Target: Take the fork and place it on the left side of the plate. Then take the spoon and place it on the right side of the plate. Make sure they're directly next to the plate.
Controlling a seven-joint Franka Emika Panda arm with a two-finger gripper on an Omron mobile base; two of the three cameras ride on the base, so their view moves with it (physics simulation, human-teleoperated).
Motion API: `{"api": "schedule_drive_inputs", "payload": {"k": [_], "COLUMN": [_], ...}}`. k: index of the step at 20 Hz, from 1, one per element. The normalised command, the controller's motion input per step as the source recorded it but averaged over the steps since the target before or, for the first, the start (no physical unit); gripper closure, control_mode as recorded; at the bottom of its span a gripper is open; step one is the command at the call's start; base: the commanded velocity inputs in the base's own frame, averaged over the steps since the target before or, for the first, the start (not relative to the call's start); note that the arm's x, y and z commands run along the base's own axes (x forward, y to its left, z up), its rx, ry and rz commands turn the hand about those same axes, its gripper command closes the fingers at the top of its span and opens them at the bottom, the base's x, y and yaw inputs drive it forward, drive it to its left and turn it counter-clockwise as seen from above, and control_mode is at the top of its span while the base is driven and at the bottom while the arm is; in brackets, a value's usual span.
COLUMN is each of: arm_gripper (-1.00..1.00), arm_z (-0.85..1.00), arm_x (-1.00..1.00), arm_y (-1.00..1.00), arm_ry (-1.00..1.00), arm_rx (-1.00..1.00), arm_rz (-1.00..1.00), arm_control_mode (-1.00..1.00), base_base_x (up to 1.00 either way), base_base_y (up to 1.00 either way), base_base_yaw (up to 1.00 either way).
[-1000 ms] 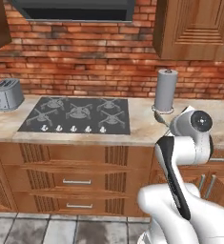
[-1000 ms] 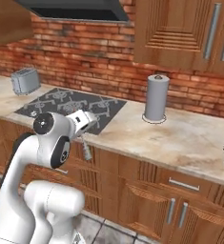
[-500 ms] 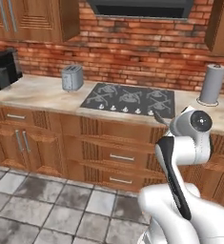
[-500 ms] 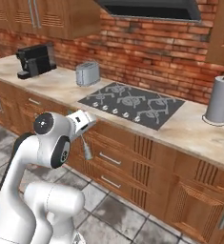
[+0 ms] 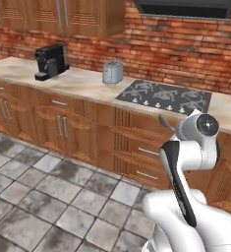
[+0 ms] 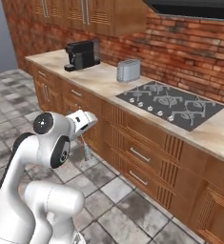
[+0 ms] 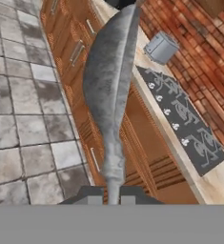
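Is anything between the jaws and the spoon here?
No. The gripper is already shut on the spoon, which sticks out ahead of it over the floor, away from the counter. No plate can be seen.

- The white arm [image 5: 178, 177] rises from its base, bends at a dark-capped elbow and folds back toward the cabinets.
- In the right base view the wrist reaches forward at about drawer height, with the gripper [image 6: 86, 153] pointing down toward the floor.
- The gripper's two dark fingertips [image 7: 92, 195] are pinched close on the handle of a grey spoon [image 7: 108, 90].
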Motion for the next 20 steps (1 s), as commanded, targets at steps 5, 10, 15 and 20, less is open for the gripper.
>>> {"api": "schedule_drive_inputs", "payload": {"k": [5, 10, 15, 20], "arm_gripper": [1.0, 1.0, 1.0, 1.0], "arm_z": [0.0, 0.0, 0.0, 0.0], "arm_x": [0.0, 0.0, 0.0, 0.0], "arm_y": [0.0, 0.0, 0.0, 0.0], "arm_ry": [0.0, 0.0, 0.0, 0.0], "arm_rx": [0.0, 0.0, 0.0, 0.0], "arm_rz": [0.0, 0.0, 0.0, 0.0], "arm_control_mode": [1.0, 1.0, 1.0, 1.0], "base_base_x": [-0.27, -0.5, -0.82, -0.86], "base_base_y": [-0.59, -0.59, -0.36, -0.25], "base_base_yaw": [0.42, 0.39, 0.34, 0.33]}}
